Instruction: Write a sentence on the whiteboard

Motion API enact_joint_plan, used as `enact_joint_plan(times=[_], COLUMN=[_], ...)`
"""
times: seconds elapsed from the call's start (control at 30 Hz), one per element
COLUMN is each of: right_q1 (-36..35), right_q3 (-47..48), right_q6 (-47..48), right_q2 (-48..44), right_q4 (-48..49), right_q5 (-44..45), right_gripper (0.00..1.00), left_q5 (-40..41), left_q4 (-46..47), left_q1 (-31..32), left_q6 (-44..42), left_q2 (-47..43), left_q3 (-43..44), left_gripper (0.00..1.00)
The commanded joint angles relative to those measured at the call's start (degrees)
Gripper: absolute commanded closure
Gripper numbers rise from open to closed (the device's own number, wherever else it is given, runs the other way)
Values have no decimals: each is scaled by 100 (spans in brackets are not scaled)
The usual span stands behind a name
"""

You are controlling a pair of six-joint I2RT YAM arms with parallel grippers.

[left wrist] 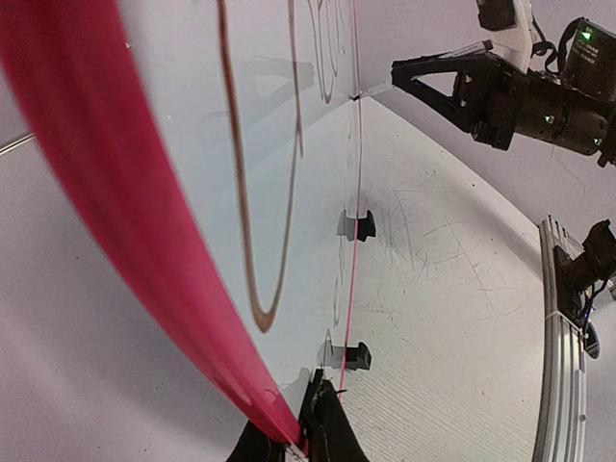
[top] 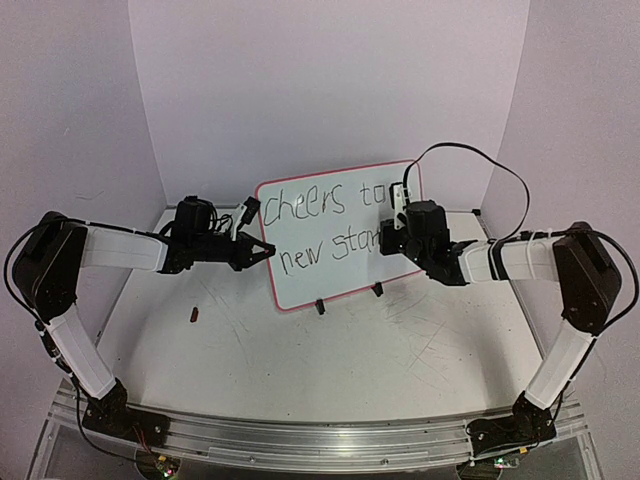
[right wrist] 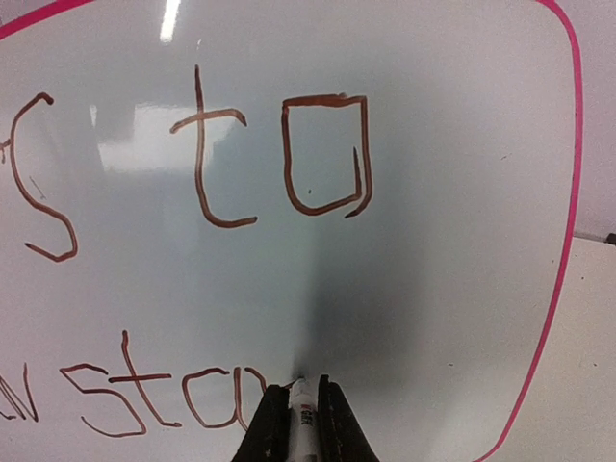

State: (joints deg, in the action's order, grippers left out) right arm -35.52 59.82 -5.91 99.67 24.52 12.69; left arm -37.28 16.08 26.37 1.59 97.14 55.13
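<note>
Left fingers [left wrist: 332,435]: clamped on whiteboard [top: 335,283] rim.
Right fingers [right wrist: 339,428]: closed on marker [right wrist: 302,422], covering sentence [top: 318,205] end.
Surface [top: 330,350]: small dark object [top: 194,314] lying left.

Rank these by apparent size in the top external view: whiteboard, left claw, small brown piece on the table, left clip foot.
1. whiteboard
2. left claw, clamped on the board's edge
3. small brown piece and left clip foot: both tiny and look alike, so left unranked.
</note>
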Motion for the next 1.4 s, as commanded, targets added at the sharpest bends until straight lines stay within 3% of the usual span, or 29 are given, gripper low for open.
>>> enact_joint_plan(times=[0.0, 0.1, 0.3, 0.9, 1.37], right_q1=[24, 52, 275, 348, 345], right_q3=[-548, -758, -371, 292, -564], right_q6=[-125, -127, -106, 98, -290], right_q2=[-899, -1174, -739, -111, -258], right_q4=[449, 502, 546, 616, 539], right_q5=[-55, -550, -816, -559, -696], right_gripper=[100, 100, 100, 100, 100], left_q5=[886, 877, 837, 883, 866], left_q4=[-43, -43, -43, -44, -52], left_q1=[-79, -78, -81, -78, -79], left_q6=[-697, -700, -687, -704, -706], left_q2=[86, 96, 86, 24, 30], left_q3=[185, 195, 202, 183, 178], left_gripper=[100, 100, 100, 100, 100])
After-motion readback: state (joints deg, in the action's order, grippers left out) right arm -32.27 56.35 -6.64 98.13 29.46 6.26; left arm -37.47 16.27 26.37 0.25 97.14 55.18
